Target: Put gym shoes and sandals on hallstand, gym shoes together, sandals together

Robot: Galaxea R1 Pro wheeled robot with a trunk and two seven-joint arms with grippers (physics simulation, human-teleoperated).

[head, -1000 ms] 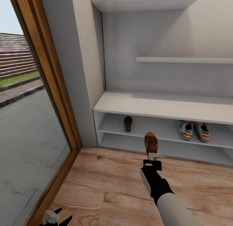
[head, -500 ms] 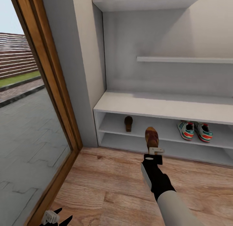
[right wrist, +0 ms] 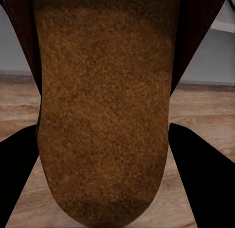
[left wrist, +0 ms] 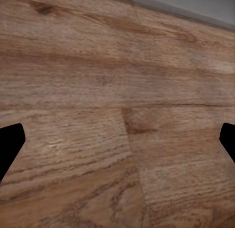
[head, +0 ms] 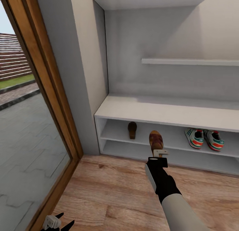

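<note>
My right gripper [head: 158, 153] is shut on the heel of a reddish-brown sandal [head: 155, 140] and holds it, toe forward, in front of the pale grey hallstand [head: 159, 110], level with its upper shoe shelf. Its tan footbed [right wrist: 105, 105] sits between the dark fingers [right wrist: 200, 174] in the right wrist view. The other sandal [head: 132, 129] lies on that shelf at the left. Both gym shoes [head: 204, 138], white with green stripes and red-orange patches, stand side by side on the same shelf at the right. My left gripper [head: 58, 221] hangs open low over the wood-plank floor [left wrist: 117, 115].
A wood-framed glass door [head: 43, 101] runs along the left, with a paved yard beyond it. A grey wall edge [head: 79, 75] meets the hallstand's left side. Two staggered wall shelves [head: 189, 61] hang above the bench top. Bare floor [head: 109, 194] lies between me and the rack.
The view has crept toward the rack and shifted slightly. My right gripper has carried the sandal a little closer to the upper shoe shelf. The left gripper has stayed put.
</note>
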